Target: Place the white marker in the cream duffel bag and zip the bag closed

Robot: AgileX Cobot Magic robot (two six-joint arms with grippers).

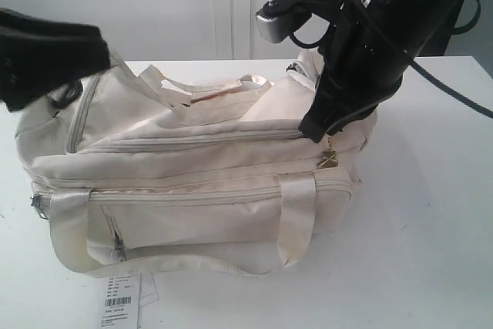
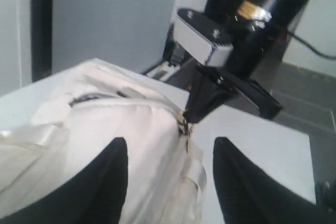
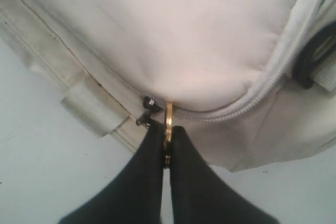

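Exterior view | barcode tag [image 1: 119,303] by cream duffel [image 1: 192,167] | R pincer [image 1: 322,135] pinches zip pull [image 1: 327,161]

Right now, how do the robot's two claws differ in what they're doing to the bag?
The right gripper is pinched shut on the gold zipper pull. The left gripper stands open, with fabric of the cream duffel bag between its fingers. In the exterior view, the right gripper is at the bag's right end and the left gripper at its left end. Both are black.
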